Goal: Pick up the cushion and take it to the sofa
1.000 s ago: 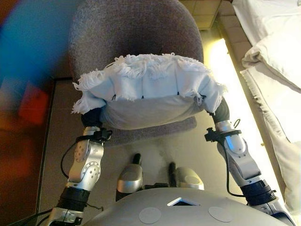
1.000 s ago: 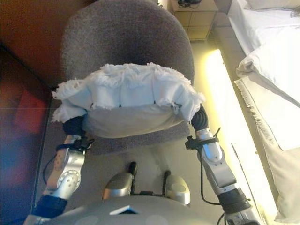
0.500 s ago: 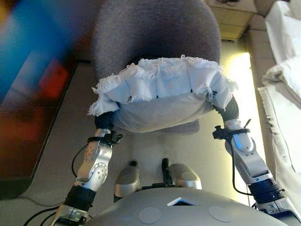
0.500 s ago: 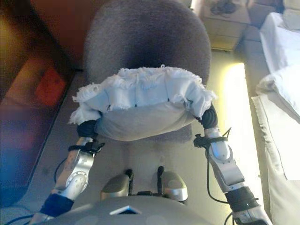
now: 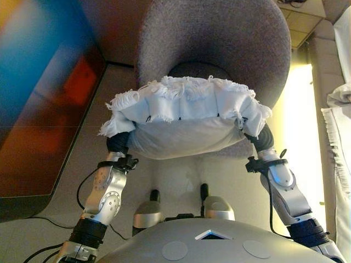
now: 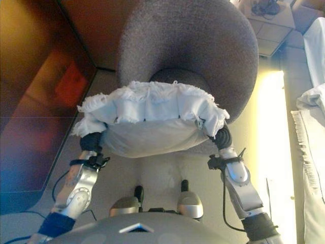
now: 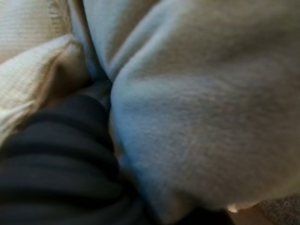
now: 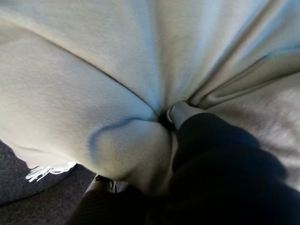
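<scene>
A white cushion (image 5: 184,118) with a fringed top edge hangs in front of me, carried between both arms. My left hand (image 5: 117,143) is tucked under its left end and my right hand (image 5: 264,140) under its right end; their dark ribbed covers show. In the left wrist view the cover (image 7: 56,154) is buried in the cushion's cloth (image 7: 201,108). In the right wrist view the cloth (image 8: 93,93) folds around the cover (image 8: 225,173), and a grey fingertip pokes out of the fold. A round grey upholstered seat (image 5: 214,38) stands just beyond the cushion.
A dark glossy panel (image 5: 38,98) runs along the left. White bedding (image 5: 340,104) shows at the right edge, with a bright lit strip of floor (image 5: 301,126) beside it. A wooden bedside unit (image 6: 269,20) stands at the far right.
The whole picture has shifted: the grey seat now sits further right, and the bed has slid toward the right edge. The cushion stays held between both hands as before.
</scene>
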{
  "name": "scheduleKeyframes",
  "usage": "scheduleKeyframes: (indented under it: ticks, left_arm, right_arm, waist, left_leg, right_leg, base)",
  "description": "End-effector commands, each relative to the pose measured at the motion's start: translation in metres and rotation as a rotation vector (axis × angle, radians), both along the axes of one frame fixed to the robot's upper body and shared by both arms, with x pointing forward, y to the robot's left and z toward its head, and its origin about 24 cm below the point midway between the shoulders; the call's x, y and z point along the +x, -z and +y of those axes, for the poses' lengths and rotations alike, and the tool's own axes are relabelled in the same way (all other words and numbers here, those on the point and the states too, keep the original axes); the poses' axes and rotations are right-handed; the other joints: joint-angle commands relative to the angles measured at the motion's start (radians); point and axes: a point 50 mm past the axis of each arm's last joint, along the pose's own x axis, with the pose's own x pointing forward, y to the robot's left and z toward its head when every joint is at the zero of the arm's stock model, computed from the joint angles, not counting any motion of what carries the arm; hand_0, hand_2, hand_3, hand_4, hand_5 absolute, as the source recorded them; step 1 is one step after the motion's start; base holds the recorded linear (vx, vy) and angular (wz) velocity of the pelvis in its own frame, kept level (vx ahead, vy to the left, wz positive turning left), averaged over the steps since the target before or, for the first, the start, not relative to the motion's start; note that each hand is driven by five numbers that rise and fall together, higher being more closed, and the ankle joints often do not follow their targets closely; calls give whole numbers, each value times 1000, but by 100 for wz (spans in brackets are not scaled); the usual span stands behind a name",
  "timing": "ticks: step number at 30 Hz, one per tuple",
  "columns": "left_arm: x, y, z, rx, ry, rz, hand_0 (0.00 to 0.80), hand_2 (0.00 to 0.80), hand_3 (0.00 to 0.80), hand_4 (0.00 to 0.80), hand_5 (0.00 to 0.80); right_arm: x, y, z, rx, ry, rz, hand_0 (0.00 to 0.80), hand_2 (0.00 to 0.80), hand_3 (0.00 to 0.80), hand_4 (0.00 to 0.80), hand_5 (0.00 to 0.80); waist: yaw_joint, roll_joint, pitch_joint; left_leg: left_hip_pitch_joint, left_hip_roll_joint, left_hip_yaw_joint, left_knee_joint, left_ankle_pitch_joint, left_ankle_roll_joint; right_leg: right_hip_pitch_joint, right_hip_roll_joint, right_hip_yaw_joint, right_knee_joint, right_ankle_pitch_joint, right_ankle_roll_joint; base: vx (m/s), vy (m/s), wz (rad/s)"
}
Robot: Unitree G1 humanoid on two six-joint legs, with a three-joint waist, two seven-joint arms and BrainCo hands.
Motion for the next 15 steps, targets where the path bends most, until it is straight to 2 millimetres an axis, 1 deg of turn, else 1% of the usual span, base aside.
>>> scheduleKeyframes:
  ticks: [1,4,9,15]
  left_arm:
    - [18,-48,-24,40,136,-282,800,800,800,800,800]
    - [25,-57,-26,63,150,-321,800,800,800,800,800]
    - [35,-65,-32,73,164,-357,800,800,800,800,800]
    - [39,-68,-37,61,171,-362,800,800,800,800,800]
  right_arm:
    - [9,-40,17,47,-63,-225,800,800,800,800,800]
    - [13,-40,21,56,-51,-234,800,800,800,800,800]
    - [19,-45,26,49,-29,-271,800,800,800,800,800]
    - [20,-50,22,43,-1,-287,800,800,800,800,800]
  waist:
    - [-21,-4,-36]
    - [-32,3,-25]
    - [-55,18,-21]
    - [-85,30,-29]
  left_leg:
    - [-37,27,17,13,29,34]
    - [-33,23,30,12,20,42]
    - [-22,24,53,7,8,48]
    - [2,35,84,5,-1,47]
  right_leg:
    - [-47,6,6,12,78,1]
    - [-57,2,14,12,82,5]
    - [-63,0,28,9,81,6]
    - [-52,9,46,10,70,2]
  base:
    - [32,-46,-9]
    - [48,-49,-10]
    - [54,-67,-24]
    - [87,-82,-14]
